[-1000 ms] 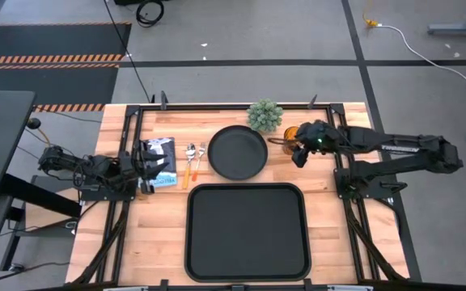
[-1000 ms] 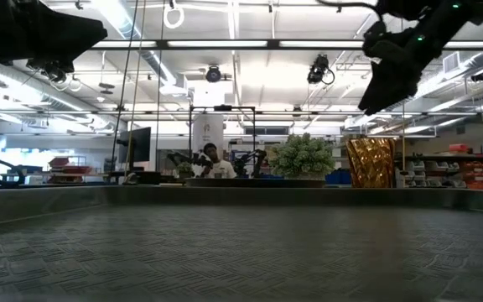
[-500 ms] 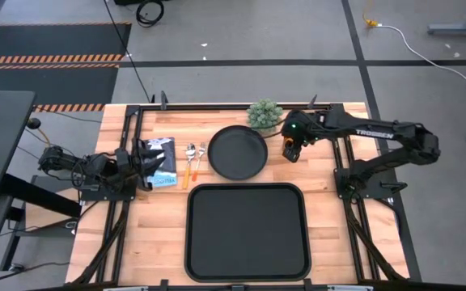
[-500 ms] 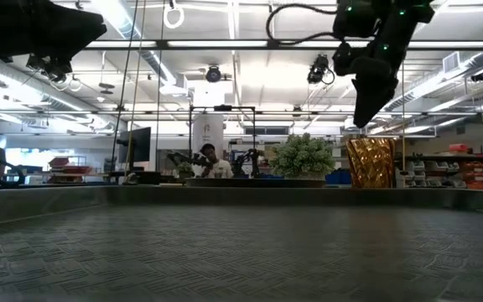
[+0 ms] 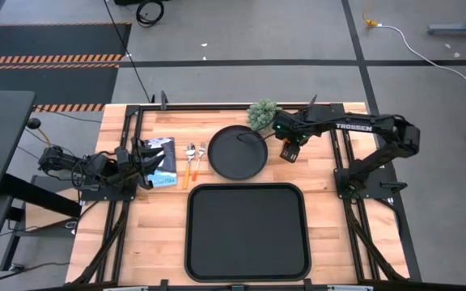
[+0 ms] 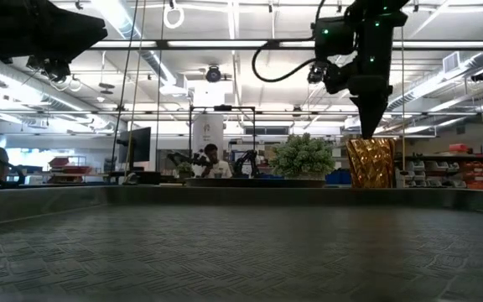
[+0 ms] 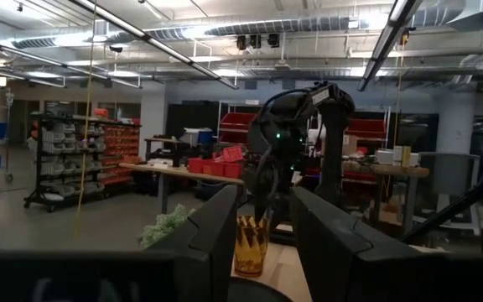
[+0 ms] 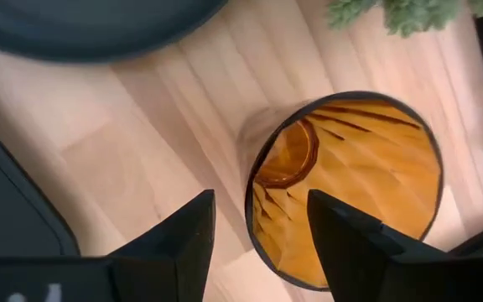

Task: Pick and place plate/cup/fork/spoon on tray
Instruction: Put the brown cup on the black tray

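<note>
Tabletop: cup (image 8: 346, 189) rim partly cropped

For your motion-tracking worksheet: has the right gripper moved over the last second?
Yes. In the high view the right gripper has turned and come a little lower, and now hangs directly above the cup, fingers open.

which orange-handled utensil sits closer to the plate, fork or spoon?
The fork: its tines lie right beside the plate rim, while the spoon, with its oval bowl, sits one place farther left.
</note>
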